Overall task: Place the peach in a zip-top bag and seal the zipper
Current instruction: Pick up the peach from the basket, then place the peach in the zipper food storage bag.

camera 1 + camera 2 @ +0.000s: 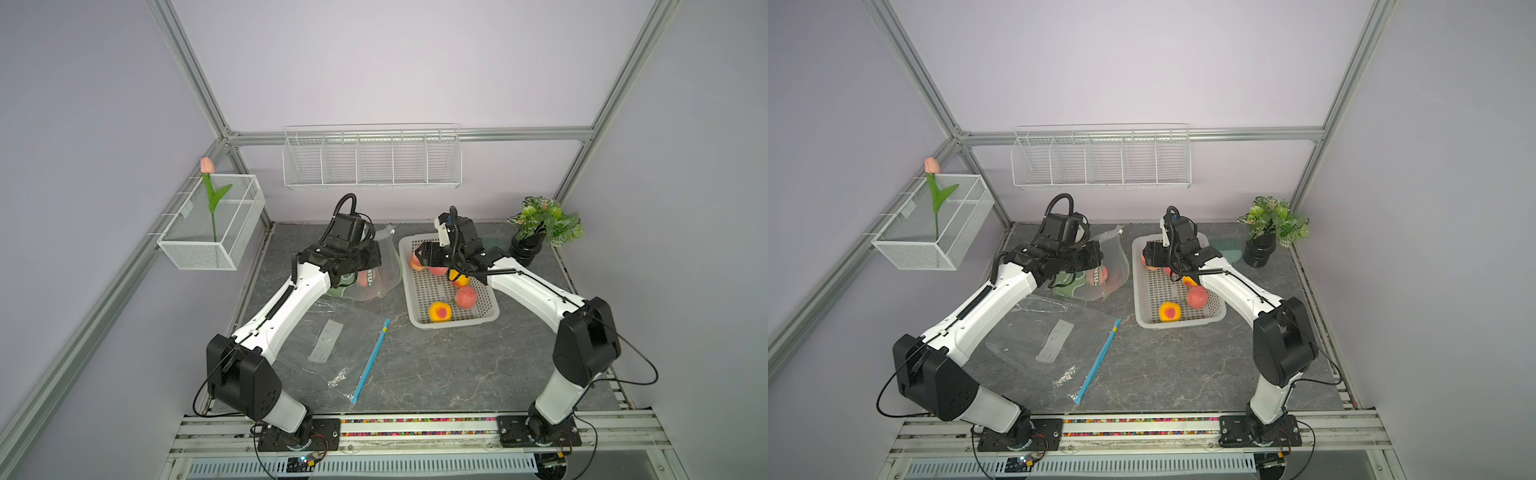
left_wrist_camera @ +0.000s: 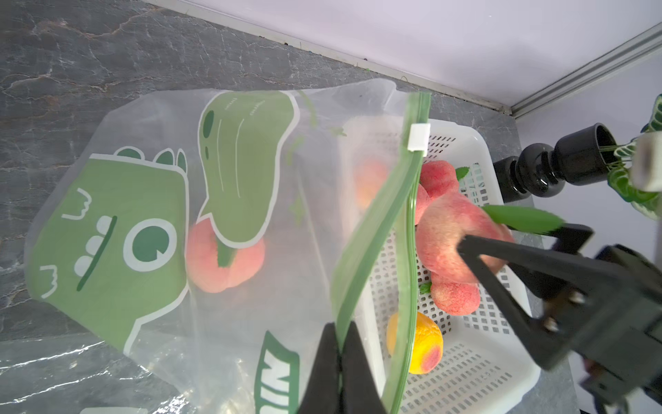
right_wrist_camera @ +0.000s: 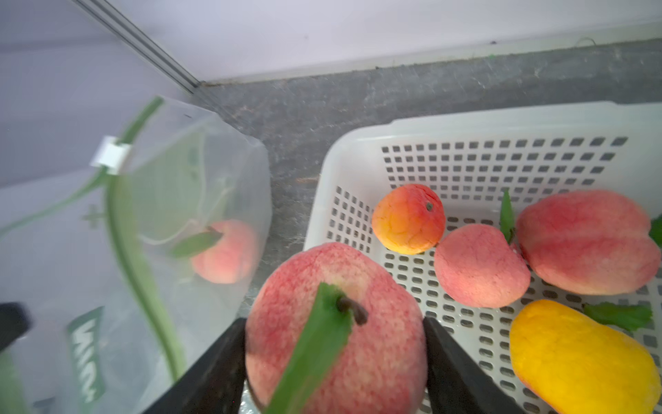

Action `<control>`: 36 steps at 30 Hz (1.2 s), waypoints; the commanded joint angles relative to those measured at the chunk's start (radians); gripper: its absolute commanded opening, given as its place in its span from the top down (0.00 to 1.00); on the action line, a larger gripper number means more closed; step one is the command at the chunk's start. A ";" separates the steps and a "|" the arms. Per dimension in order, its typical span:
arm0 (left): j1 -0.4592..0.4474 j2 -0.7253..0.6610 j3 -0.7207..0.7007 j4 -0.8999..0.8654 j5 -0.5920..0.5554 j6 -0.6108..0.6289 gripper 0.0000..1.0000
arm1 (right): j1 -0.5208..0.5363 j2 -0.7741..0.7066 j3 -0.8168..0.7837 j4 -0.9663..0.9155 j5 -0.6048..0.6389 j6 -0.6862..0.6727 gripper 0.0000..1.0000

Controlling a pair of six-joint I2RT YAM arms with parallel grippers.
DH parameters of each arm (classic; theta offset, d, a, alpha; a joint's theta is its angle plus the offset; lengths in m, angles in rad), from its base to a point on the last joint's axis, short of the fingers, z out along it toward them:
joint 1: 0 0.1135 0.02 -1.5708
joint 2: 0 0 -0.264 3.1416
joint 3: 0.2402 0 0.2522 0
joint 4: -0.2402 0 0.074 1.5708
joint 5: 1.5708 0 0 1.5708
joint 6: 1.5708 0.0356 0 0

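**Left.** My left claw (image 2: 340,328), jaws together, pinches one green zipper strip of the zip-top bag (image 2: 161,215), a translucent pouch printed with a green dinosaur. The bag's mouth gapes toward the basket, with its two strips parted and the white slider (image 2: 418,138) at the far end. A bagged peach (image 2: 225,261) lies inside, low against the desk (image 1: 436,374). Nearer my bases, a clear bag (image 1: 326,340) with a blue zipper lies flat.

**Centre.** My right claw (image 3: 335,322) stands wide, one finger pressed to each side of the held peach (image 3: 387,358). The peach's stem and leaf face the wrist camera. It sits at the rim of the white basket (image 3: 465,118) on the bag side, just outside the bag's mouth.

**Right.** Inside the basket lie a small peach (image 3: 480,265), a large peach (image 3: 587,240), an orange fruit (image 3: 408,218) and a yellow fruit (image 3: 580,358). A potted plant (image 1: 544,224) stands beyond the basket.
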 commanded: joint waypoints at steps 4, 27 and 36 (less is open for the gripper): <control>0.005 -0.014 -0.016 0.012 -0.044 -0.038 1.00 | 0.014 -0.059 -0.006 0.071 -0.115 0.017 0.25; 0.005 -0.016 -0.015 0.025 0.010 -0.042 1.00 | 0.139 0.069 0.106 0.083 -0.152 -0.014 0.25; 0.005 -0.036 -0.028 0.052 0.037 -0.041 1.00 | 0.152 0.135 0.177 0.010 -0.088 -0.037 0.24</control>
